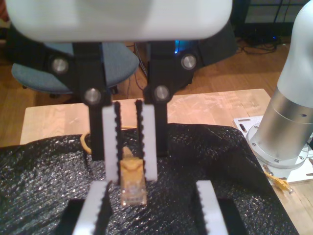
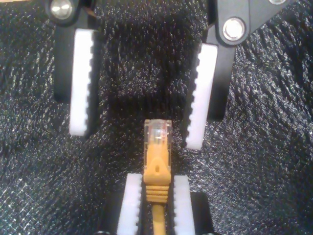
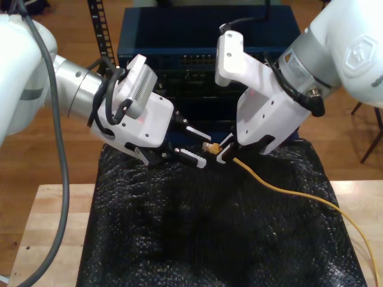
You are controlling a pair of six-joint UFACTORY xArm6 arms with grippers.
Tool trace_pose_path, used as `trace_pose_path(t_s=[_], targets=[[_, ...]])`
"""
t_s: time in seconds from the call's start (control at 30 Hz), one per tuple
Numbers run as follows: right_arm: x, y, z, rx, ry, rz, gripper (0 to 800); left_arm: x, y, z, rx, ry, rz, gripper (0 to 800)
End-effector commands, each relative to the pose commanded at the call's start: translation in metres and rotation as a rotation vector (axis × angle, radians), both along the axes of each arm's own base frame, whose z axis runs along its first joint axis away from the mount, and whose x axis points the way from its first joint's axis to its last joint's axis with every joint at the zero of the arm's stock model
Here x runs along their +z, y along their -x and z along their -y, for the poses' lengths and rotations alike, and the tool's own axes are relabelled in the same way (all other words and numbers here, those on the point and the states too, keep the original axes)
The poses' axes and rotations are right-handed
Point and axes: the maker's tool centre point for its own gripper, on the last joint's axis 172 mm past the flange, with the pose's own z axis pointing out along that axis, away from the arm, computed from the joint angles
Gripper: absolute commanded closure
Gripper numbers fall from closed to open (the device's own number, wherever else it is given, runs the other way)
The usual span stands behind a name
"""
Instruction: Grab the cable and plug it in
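The orange-yellow cable (image 3: 287, 191) trails across the black sheet toward the exterior view's right. Its orange boot sits between the pads of my second gripper (image 2: 157, 181), which is shut on it. The clear plug (image 2: 157, 134) sticks out past the fingertips. My first gripper (image 1: 155, 196) faces it, open. The plug (image 1: 133, 193) hovers between the first gripper's spread fingertips, touching neither pad. In the exterior view my second gripper (image 3: 218, 149) is on the arm at the right and my first gripper (image 3: 203, 148) on the arm at the left, both just above the sheet.
A black bubbled sheet (image 3: 197, 239) covers the wooden table (image 3: 48, 221). A dark blue equipment box (image 3: 197, 42) with a row of ports stands behind the arms. The second arm's base (image 1: 281, 142) is bolted near the table's edge, with a small yellow plug (image 1: 281, 183) beside it.
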Motion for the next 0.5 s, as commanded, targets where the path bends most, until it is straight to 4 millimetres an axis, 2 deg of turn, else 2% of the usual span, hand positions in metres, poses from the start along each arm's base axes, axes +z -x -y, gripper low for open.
trace_pose_path(t_s=[0.4,0.5], targets=[[-0.0002,0.0004,0.0000,0.001,0.000,-0.001,796,-0.0004,-0.0006,0.0000,0.003,0.000,0.000,505],[0.0000,0.0005,-0.0003,0.000,-0.001,-0.002,797,0.0000,-0.0012,-0.0006,0.006,0.000,0.002,551]])
